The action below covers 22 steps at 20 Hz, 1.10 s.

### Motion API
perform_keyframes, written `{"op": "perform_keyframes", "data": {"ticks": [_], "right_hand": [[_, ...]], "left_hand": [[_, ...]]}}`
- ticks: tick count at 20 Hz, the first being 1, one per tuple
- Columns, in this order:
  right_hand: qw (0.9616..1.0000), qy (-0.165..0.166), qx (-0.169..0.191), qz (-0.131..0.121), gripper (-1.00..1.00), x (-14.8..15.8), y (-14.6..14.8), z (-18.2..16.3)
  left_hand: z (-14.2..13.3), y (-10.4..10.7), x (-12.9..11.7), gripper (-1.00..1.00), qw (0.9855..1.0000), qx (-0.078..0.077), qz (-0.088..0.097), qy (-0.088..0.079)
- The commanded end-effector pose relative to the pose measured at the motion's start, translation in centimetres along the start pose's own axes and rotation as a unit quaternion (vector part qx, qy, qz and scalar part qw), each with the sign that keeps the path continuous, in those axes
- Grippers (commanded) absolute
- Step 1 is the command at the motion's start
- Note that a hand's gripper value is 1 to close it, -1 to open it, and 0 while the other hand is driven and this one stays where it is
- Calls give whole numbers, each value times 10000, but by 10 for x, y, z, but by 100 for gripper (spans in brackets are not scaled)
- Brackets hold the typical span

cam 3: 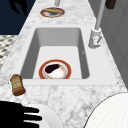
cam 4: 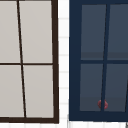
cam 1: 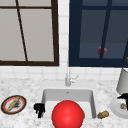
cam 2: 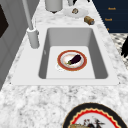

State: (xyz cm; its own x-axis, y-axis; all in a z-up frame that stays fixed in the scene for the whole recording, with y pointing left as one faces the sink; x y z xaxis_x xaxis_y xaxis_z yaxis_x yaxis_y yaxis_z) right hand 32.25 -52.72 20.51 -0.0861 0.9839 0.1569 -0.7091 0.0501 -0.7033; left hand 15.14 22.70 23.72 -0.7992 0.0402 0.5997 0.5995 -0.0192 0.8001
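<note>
My left hand [cam 1: 39, 109] hovers at the sink's [cam 1: 45, 96] front left corner, its fingers hanging relaxed, holding nothing; in the right side view the left hand [cam 3: 18, 6] is off the counter's front edge. My right hand [cam 1: 124, 97] is over a white plate [cam 1: 115, 108] on the right counter. The right side view has the right hand [cam 3: 20, 113] flat above that plate [cam 3: 50, 116], fingers straight and spread. In the basin lies a red-rimmed plate [cam 2: 72, 60] with an eggplant [cam 2: 75, 59] on it. A big red ball [cam 1: 67, 115] covers the sink's front.
A faucet [cam 1: 68, 77] stands behind the basin. A patterned plate [cam 1: 13, 104] with a breadstick sits on the left counter. A brown jar [cam 1: 103, 114] lies on its side right of the sink, and a pale canister [cam 1: 123, 81] stands behind the white plate.
</note>
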Motion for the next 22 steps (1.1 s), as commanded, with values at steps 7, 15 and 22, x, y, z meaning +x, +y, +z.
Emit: {"op": "perform_keyframes", "data": {"ticks": [7, 15, 22], "right_hand": [[10000, -37, 34, 78, -100, -18, 4, -26], [9996, 139, 31, 224, -100, -25, 17, -50], [9992, 106, 73, 378, -100, -37, 30, -87]], "left_hand": [[0, 0, 0, 0, 10000, 0, 0, 0], [0, 0, 0, 0, 10000, 0, 0, 0], [0, 0, 0, 0, 10000, 0, 0, 0]]}}
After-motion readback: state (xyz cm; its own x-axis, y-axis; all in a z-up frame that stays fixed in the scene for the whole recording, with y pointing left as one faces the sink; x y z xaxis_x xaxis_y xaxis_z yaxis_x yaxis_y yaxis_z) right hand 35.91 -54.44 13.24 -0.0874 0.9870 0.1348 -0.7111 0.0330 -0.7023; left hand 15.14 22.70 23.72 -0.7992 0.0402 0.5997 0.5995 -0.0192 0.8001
